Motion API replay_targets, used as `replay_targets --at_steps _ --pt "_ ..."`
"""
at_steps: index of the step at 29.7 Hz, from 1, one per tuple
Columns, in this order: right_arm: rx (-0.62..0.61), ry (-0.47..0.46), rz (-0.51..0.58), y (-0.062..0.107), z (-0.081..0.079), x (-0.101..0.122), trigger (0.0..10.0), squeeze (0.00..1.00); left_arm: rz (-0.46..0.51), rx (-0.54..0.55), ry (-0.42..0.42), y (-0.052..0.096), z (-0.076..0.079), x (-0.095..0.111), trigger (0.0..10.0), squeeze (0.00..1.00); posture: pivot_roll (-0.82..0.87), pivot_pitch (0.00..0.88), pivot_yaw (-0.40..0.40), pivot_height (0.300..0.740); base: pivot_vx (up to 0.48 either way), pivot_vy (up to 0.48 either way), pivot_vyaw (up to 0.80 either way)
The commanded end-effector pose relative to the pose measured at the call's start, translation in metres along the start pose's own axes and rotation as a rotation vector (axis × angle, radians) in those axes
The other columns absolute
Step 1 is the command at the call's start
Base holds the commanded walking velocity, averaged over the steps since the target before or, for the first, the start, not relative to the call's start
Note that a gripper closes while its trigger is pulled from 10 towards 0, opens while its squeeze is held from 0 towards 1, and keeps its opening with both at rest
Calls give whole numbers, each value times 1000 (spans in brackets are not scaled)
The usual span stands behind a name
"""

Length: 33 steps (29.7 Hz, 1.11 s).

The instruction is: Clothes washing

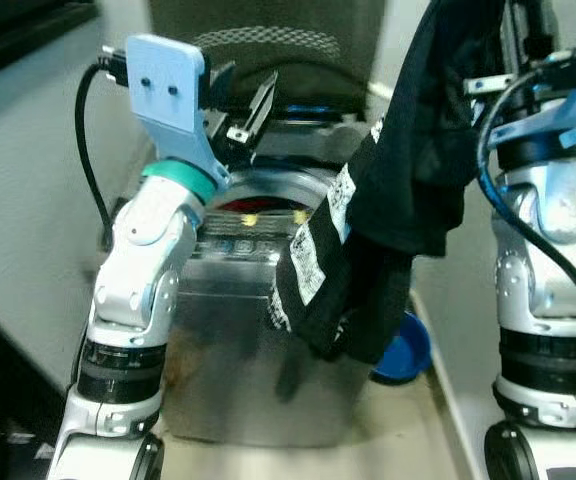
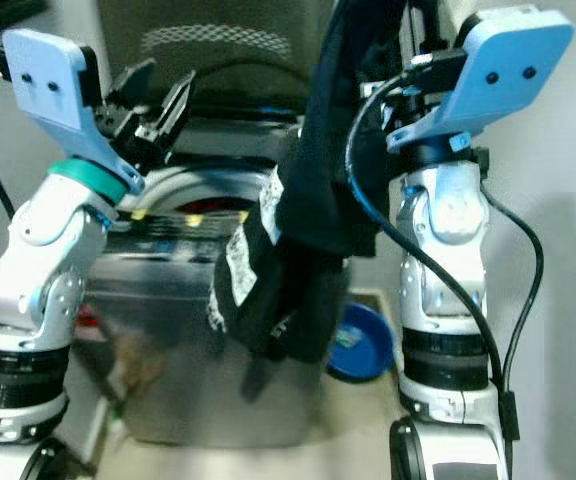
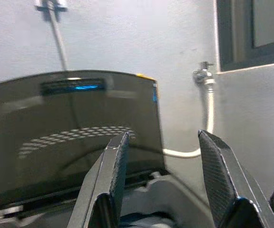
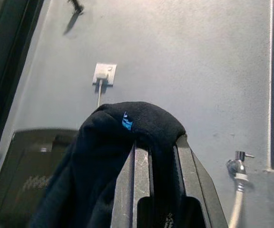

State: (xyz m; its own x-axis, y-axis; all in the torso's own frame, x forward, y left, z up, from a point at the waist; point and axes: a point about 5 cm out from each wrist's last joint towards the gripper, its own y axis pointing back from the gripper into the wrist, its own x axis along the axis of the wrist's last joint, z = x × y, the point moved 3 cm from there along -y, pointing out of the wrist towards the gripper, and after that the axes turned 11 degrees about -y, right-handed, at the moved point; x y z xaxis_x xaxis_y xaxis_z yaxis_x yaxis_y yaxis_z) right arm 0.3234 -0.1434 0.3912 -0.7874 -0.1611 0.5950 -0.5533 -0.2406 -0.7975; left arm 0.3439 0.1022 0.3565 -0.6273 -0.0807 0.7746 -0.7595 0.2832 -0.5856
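Holding black garment [image 1: 398,200] high in pinched right tool [image 4: 153,142], clearing washer [image 1: 258,330] rim; left tool [image 3: 168,185] spread, empty.

We count one washing machine [image 1: 258,380], one black garment [image 1: 388,200], one blue basin [image 1: 408,350], two grippers.

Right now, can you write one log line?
right end effector: shut on black printed garment | left end effector: open | silver top-loading washing machine: lid up
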Motion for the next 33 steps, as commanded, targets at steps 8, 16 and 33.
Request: replay_targets --at_steps 8,16,33 --pt "117 -134 -89 12 -29 -20 10000 0 -37 114 -32 3 -13 -10 10000 0 21 0 45 740 346 332 0" --pt "101 -154 -101 13 -24 -24 10000 0 -33 113 -33 4 -13 -9 10000 0 22 0 44 740 357 320 0" --pt "74 -137 -95 16 -17 -22 10000 0 -48 54 -19 3 -4 -12 10000 0 18 0 57 740 124 115 0"
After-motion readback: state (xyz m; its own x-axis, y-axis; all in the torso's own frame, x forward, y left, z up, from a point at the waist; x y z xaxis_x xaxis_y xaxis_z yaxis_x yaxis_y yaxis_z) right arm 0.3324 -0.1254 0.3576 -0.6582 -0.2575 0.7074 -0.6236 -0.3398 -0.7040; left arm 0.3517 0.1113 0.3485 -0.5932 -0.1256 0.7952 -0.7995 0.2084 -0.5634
